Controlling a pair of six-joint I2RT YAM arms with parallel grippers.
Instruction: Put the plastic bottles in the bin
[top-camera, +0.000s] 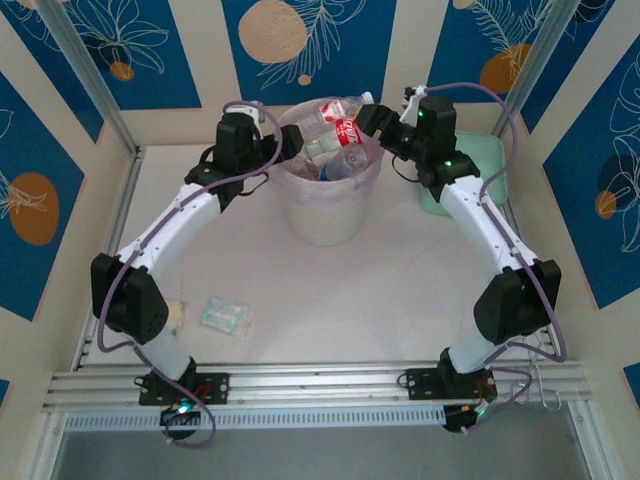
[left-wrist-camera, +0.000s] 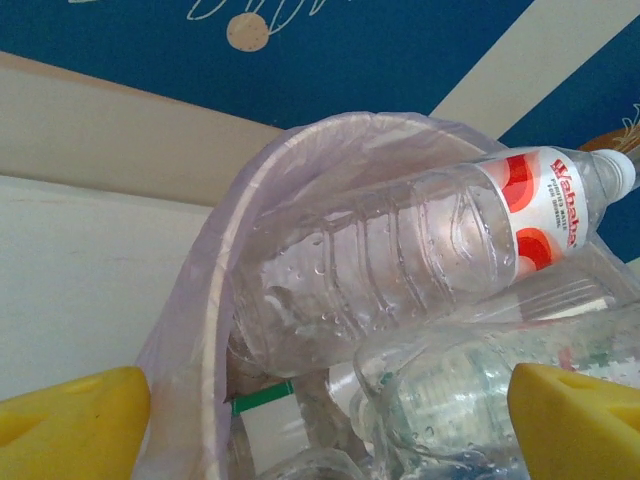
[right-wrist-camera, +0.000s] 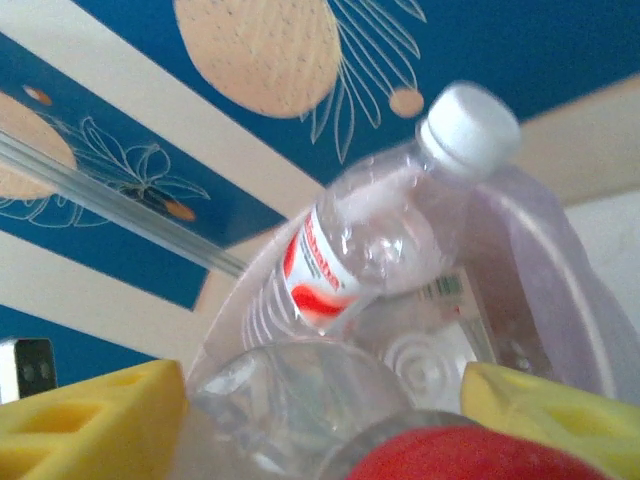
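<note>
Hovering at the bin (top-camera: 330, 215) at 12 o'clock, I am holding my left fingers (left-wrist-camera: 70, 420) and right fingers (right-wrist-camera: 90, 420) wide, gripping nothing; the plastic bottles (top-camera: 338, 132) are lying heaped inside, so the task is looking nearly done.

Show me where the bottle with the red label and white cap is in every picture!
Top external: the red-label bottle lies atop the pile, upper middle, cap pointing right.
Left wrist: centre, slanting up to the right.
Right wrist: centre, cap at upper right.
Shared landmark: the bin with its pink-lined rim.
</note>
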